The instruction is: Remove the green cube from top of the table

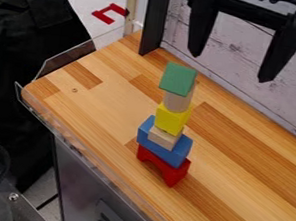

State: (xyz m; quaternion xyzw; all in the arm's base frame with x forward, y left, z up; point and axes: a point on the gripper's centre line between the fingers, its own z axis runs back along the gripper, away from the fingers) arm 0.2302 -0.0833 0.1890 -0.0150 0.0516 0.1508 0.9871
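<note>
Okay, worktop (104,108): wooden, carries a block stack.
Stack base: red arch (175,176), blue block (171,156) resting on it.
Stack middle: small tan block (164,138), yellow block (170,119), pale piece (177,102), going up.
Green cube (178,79): topmost, sitting on the pale piece.
Pincer (229,67): upper right, fingers wide apart, holding nothing.

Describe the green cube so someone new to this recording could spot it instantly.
On the wooden table stands a stack of blocks with a red arch at its foot. The green cube crowns it, resting on a pale cylinder. It is the stack's only green piece, and nothing sits on it.
</note>
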